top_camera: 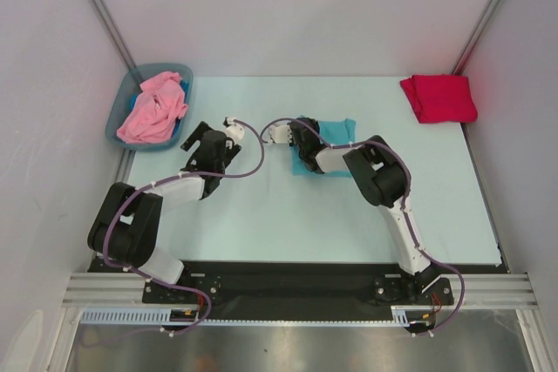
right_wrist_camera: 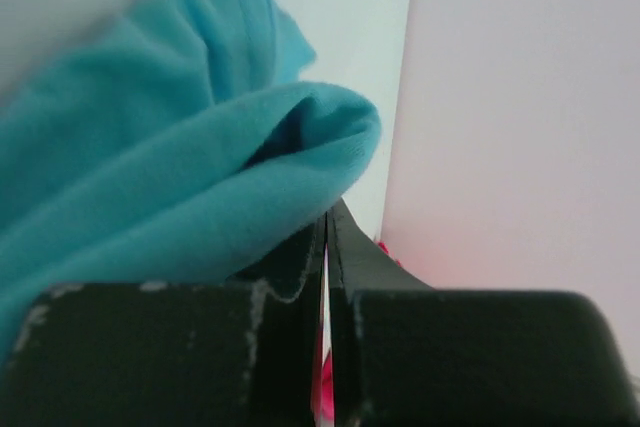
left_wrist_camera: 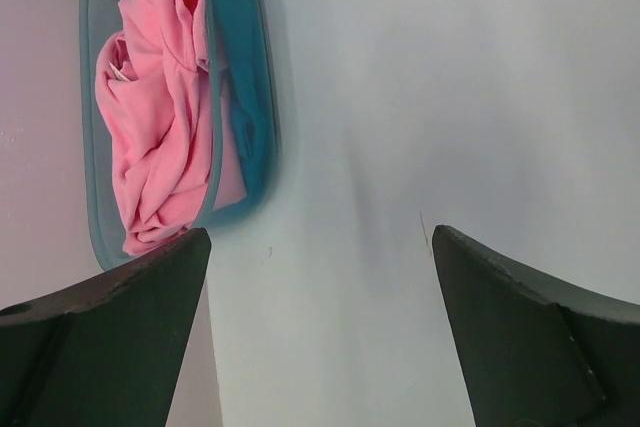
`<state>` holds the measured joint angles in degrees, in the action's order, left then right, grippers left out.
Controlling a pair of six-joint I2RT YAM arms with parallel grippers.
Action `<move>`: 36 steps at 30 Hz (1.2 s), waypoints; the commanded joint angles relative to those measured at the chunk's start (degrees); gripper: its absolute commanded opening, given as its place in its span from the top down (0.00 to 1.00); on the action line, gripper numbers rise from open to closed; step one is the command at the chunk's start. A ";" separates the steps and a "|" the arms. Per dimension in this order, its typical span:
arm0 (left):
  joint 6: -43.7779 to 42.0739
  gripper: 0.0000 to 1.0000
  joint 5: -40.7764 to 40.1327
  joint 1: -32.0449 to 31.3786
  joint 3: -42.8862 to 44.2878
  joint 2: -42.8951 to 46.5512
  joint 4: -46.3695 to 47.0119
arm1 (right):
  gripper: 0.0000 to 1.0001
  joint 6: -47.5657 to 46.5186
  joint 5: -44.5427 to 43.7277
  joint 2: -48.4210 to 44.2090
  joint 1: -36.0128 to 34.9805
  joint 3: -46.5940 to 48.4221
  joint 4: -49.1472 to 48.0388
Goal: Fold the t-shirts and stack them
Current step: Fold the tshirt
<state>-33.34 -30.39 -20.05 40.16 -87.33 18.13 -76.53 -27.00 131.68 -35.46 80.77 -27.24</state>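
Note:
The teal t-shirt (top_camera: 336,131) lies folded at the table's middle back. My right gripper (top_camera: 301,139) is at its left edge, jaws shut; in the right wrist view a raised fold of the teal t-shirt (right_wrist_camera: 180,167) sits over the tips of the gripper (right_wrist_camera: 327,215). The crimson red t-shirt (top_camera: 438,98) lies folded at the far right corner. The light pink t-shirt (top_camera: 153,106) is crumpled in the bin and also shows in the left wrist view (left_wrist_camera: 160,117). My left gripper (top_camera: 209,141) is open and empty over bare table (left_wrist_camera: 320,232), right of the bin.
The grey-blue plastic bin (top_camera: 122,124) stands at the far left corner against the side wall; its rim shows in the left wrist view (left_wrist_camera: 92,147). White walls enclose the table on the left, back and right.

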 commanded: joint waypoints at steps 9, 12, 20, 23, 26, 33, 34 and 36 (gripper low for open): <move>1.44 0.00 -0.11 0.45 -0.52 2.16 1.56 | 1.00 0.15 -1.82 7.11 -0.57 4.66 -1.50; 1.53 0.00 -0.11 0.45 -0.44 2.16 1.56 | 1.00 0.42 -2.70 4.12 -0.40 4.48 -1.85; 1.61 0.00 0.07 0.45 -0.61 2.51 1.56 | 1.00 -0.90 -3.41 -3.79 1.97 4.75 -1.85; 1.70 0.00 0.33 0.45 -0.61 2.78 1.29 | 1.00 -0.90 -3.06 -6.16 3.64 4.31 -0.53; 1.70 0.00 0.42 0.45 -0.61 2.87 1.38 | 1.00 -0.46 -2.71 -7.66 5.75 3.34 0.61; 1.61 0.00 0.51 0.37 -0.61 3.04 1.12 | 1.00 0.33 -2.35 -6.09 8.30 -3.95 -2.71; 1.70 0.00 0.42 0.37 -0.70 3.13 1.20 | 1.00 0.33 -2.35 -5.56 8.39 -5.96 -3.33; 1.70 0.00 0.51 0.37 -0.61 3.13 1.12 | 1.00 0.42 -2.61 -4.33 8.66 -7.81 -4.48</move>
<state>-32.97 -30.26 -20.05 40.05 -86.54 18.06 -76.51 -29.32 125.60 -26.50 75.59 -28.40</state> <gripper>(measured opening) 0.996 0.009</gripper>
